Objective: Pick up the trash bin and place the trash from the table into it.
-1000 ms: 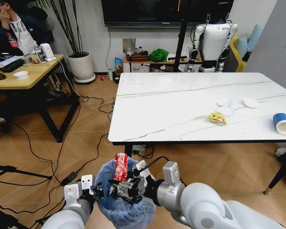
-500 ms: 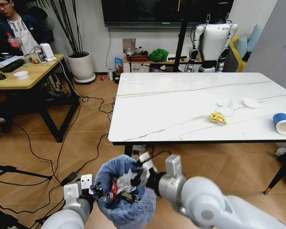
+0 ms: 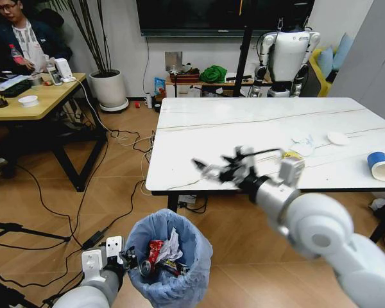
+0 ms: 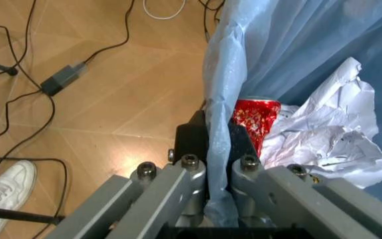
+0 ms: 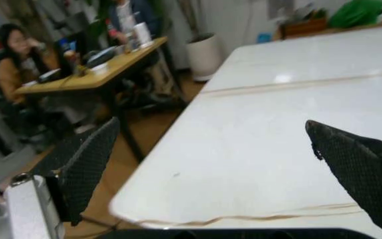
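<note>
Lower right of the head view, there's the right arm: fat, rounded, glossy pale-grey shells, one bulging segment after another, narrowing to a silver wrist collar with a small boxy grey block on top. A thin black cable loops over the wrist. The right hand (image 3: 219, 168) is black, spindly, skeletal metalwork; up close in the right wrist view its fingers (image 5: 85, 167) wear dark, finely dimpled pads. Bottom left, the left arm is the same pale grey, its white bracket dotted with black screw holes. The left hand (image 4: 208, 149) shows grey metal links, round silver bolt heads and black fingertips.
</note>
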Available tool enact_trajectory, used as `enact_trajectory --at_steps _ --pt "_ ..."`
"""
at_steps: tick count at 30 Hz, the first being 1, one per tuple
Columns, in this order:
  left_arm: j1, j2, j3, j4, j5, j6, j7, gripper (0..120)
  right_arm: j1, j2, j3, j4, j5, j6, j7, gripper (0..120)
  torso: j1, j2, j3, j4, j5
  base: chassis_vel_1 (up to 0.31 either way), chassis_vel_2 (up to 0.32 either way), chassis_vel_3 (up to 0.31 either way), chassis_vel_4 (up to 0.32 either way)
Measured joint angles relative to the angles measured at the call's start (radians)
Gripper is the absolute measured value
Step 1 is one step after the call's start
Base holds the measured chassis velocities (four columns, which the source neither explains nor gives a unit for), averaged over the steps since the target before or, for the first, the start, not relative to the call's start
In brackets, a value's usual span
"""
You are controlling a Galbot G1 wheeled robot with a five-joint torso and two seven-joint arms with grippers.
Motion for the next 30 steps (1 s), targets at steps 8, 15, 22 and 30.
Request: enact_trajectory --at_steps 8,15,22,30 --pt "0.006 0.012 -0.003 -0.010 0.002 0.000 0.004 0 -0.113 0.052 0.165 -0.028 -0.218 0.010 -0.058 100 0.000 0.000 0.000 -0.0001 0.0002 0.000 0.000 0.000 0.000" --pt "0.013 0.008 0.000 -0.016 0.012 0.000 0.009 0 -0.227 0.093 0.263 -0.024 -0.313 0.013 -0.102 100 0.000 0.000 0.000 -0.0001 0.0002 0.000 0.000 0.000 0.000" --pt "0.023 0.007 0.000 -0.028 0.020 0.000 0.012 0 -0.327 0.164 0.335 -0.002 -0.405 0.013 -0.160 100 0.000 0.000 0.000 0.0000 -0.0001 0.000 0.000 0.000 0.000" --pt "0.037 0.005 0.000 -0.037 0.034 0.000 0.015 0 -0.372 0.199 0.365 0.017 -0.427 0.013 -0.174 100 0.000 0.000 0.000 -0.0001 -0.0002 -0.012 -0.012 0.013 0.011"
